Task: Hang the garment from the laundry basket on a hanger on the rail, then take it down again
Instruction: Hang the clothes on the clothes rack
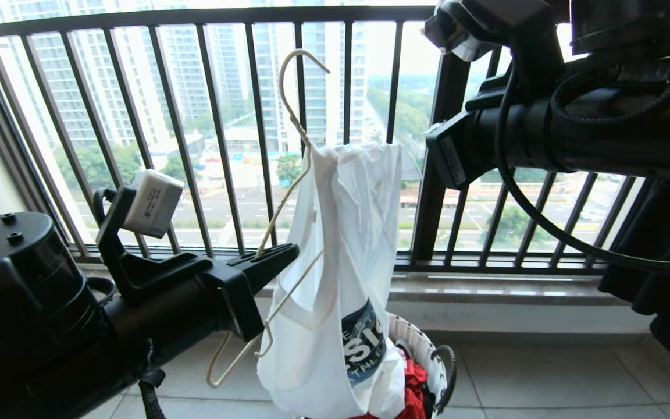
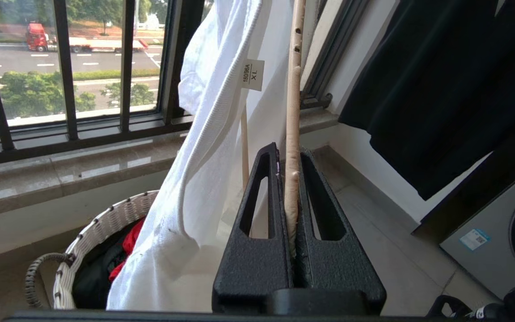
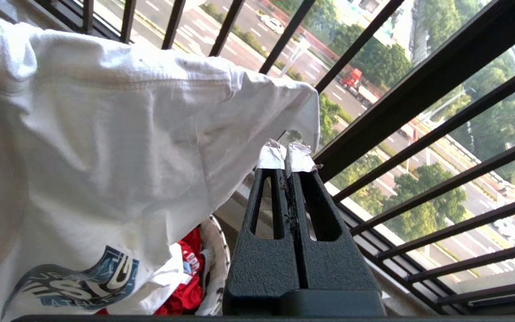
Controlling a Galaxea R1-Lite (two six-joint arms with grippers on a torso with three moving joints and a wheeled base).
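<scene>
Garment, head view: white T-shirt (image 1: 335, 273) dangles in mid-air before the black window railing (image 1: 207, 134), blue chest print low down, its bottom hem dropping into the laundry basket (image 1: 428, 355).
Hanger, head view: thin cream wire hanger (image 1: 288, 192) stands tilted, hook up against the bars, one shoulder tucked under the shirt's top, the lower end sticking out bare below.
Left gripper, head view: left gripper (image 1: 288, 256) comes in from the lower left, fingers clamped on the hanger wire.
Right arm, head view: big and dark at the upper right; its fingertips can't be made out from here.
Left wrist view: fingers (image 2: 262, 223) pressed tight on the cream wire, neck label reading XL right behind, basket with red cloth (image 2: 125, 250) beside the sill.
Right wrist view: right gripper (image 3: 289, 158) has its taped tips squeezed together, empty, just beside the shirt's edge but apart from it; print and red cloth show below.
</scene>
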